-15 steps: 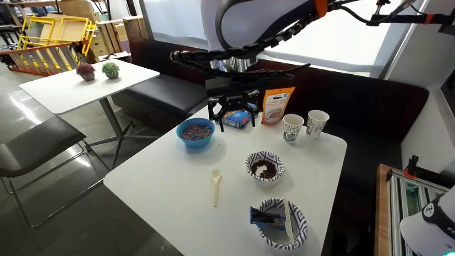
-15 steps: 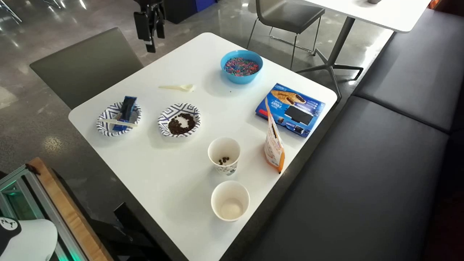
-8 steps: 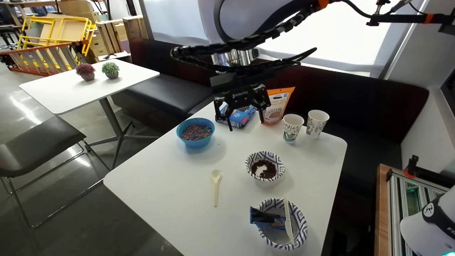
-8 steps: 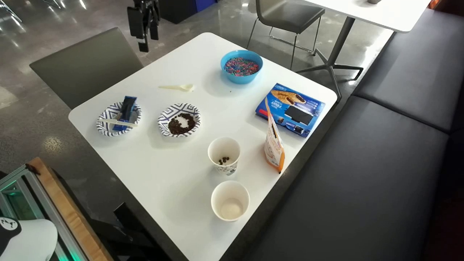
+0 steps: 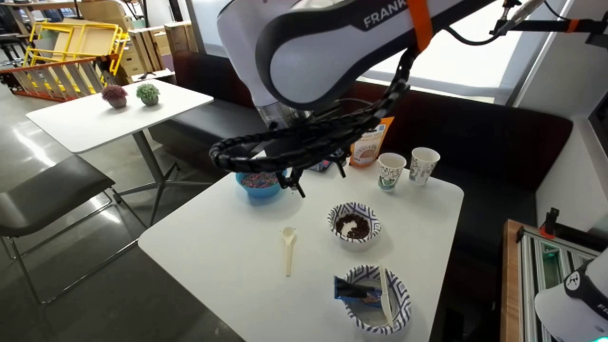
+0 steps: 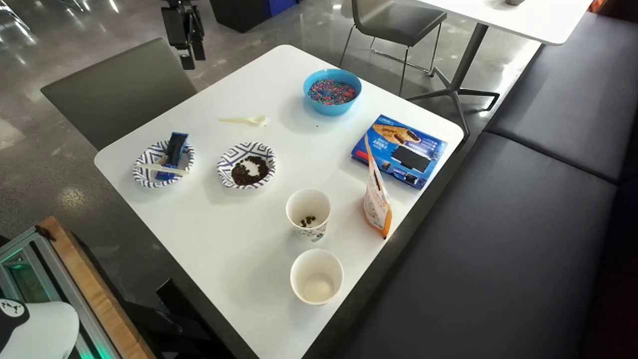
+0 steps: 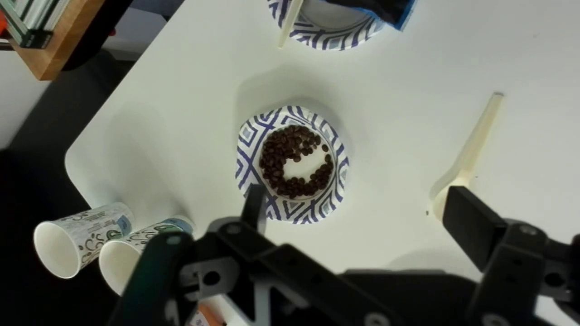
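Since half a second ago the gripper has shifted toward the patterned paper bowl, and in an exterior view the arm's looped cable now crosses in front of it. The jaws stand wide apart, released, in the air well above the table. The things on the table lie as they did.

Below and just ahead of one finger sits that bowl, its dark beans clearest in the wrist view. Below the other finger lies the cream spoon, its scoop partly covered there but whole in both exterior views.

On the gripper's opposite side stands the blue bowl of coloured bits, partly hidden in an exterior view.

Farther behind the gripper, the blue box shows whole in an exterior view, beside the upright orange pouch. Off past the paper bowl stand two paper cups; an exterior view shows a few beans inside this cup. Farthest ahead, a second paper bowl holds a dark packet; the wrist view cuts it off.
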`<state>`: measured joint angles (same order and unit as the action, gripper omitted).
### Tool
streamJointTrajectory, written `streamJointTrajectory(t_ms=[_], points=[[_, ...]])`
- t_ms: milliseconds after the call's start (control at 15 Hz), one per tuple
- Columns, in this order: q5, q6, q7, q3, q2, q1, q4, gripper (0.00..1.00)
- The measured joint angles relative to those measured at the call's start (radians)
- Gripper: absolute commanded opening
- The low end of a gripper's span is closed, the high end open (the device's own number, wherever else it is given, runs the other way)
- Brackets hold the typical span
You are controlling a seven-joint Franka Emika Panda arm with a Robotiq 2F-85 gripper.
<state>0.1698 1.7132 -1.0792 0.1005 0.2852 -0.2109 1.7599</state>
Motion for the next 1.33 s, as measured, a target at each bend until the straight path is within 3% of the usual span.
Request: streamJointTrajectory(t_ms=[600, 1133, 1333], points=[[0.009, 0.367, -0.022, -0.027, 0.083, -0.010, 0.079, 1.00], [0.078, 0.428, -0.232, -0.069, 0.195, -0.088, 0.070, 1.00], [0.082, 0.428, -0.236, -0.070, 0.198, -0.094, 0.070, 1.00]])
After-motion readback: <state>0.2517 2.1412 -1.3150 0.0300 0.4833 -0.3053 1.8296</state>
